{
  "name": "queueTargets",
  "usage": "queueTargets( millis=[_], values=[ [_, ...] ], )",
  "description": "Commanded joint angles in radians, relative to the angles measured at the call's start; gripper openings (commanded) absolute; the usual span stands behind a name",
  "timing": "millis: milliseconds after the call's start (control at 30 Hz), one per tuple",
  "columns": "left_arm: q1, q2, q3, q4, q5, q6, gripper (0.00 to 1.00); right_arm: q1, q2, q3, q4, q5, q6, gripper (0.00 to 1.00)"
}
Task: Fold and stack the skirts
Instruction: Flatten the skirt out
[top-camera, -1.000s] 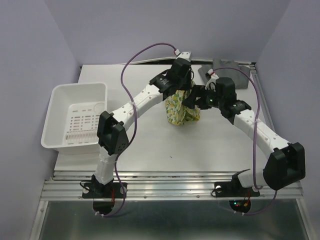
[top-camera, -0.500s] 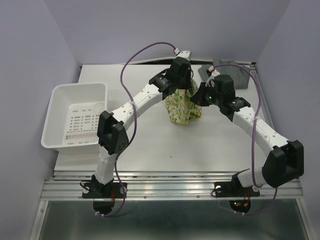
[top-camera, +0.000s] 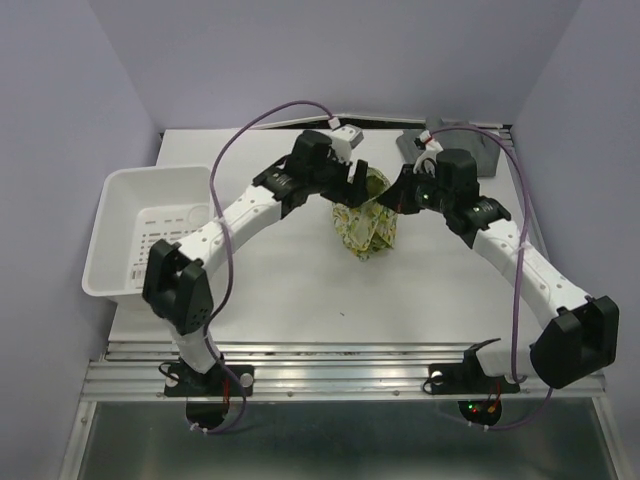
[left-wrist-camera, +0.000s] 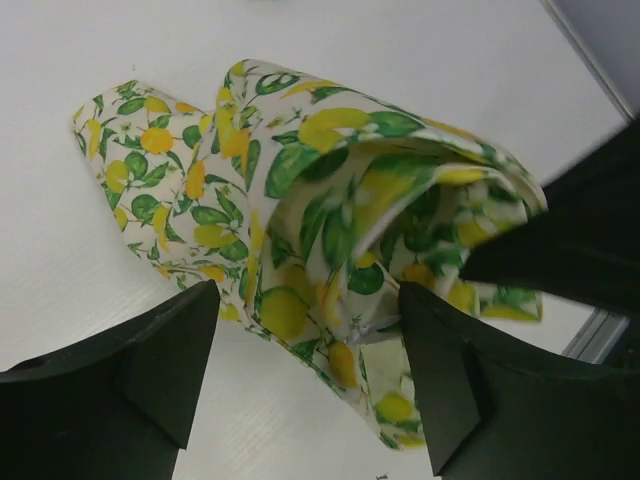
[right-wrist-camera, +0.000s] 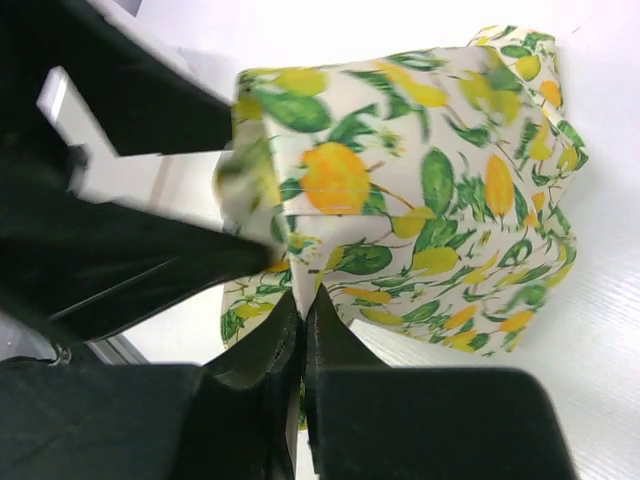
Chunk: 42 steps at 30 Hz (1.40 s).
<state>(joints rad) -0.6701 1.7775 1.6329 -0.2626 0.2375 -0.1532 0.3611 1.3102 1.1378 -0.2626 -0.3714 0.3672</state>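
While right end effector (right-wrist-camera: 303, 302) pinches skirt (right-wrist-camera: 440, 190), bunched

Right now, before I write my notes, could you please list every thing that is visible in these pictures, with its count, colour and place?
lemon-print skirt: one, pale cloth with yellow lemons and green leaves, bunched up at the middle of the table
grey skirt: one, plain grey, far right corner of the table, partly hidden behind the right arm
basket: one, white perforated plastic, left side of the table
table: one, white, under everything
left gripper: one, black, open, at the left side of the lemon-print skirt
right gripper: one, black, shut on a fold of the lemon-print skirt, from its right side
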Motion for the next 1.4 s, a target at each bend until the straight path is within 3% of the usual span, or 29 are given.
queueTargets(
  millis=[0,100,133,200,467,700,1367],
  values=[
    [0.064,-0.266,-0.265,0.151,0.235,0.145,0.85,-0.016,0.015,0.043,0.039,-0.023,0.051,0.01],
    [0.066,-0.372,-0.415,0.174,0.237,0.182,0.85,-0.016,0.032,0.056,0.052,-0.018,0.091,0.01],
    [0.066,-0.409,-0.447,0.192,0.235,0.17,0.92,-0.025,0.037,0.059,0.054,-0.014,0.114,0.01],
    [0.058,-0.435,-0.529,0.21,0.215,0.159,0.95,-0.025,0.053,0.063,0.066,-0.012,0.133,0.01],
    [-0.042,-0.471,-0.671,0.304,0.057,-0.015,0.96,-0.034,0.109,0.103,0.077,0.063,0.252,0.01],
    [-0.155,-0.371,-0.584,0.368,-0.012,-0.14,0.89,-0.034,0.172,0.12,0.1,0.029,0.354,0.01],
    [-0.161,-0.139,-0.377,0.274,-0.151,-0.194,0.61,-0.034,0.169,0.122,0.103,0.023,0.409,0.01]
  ],
)
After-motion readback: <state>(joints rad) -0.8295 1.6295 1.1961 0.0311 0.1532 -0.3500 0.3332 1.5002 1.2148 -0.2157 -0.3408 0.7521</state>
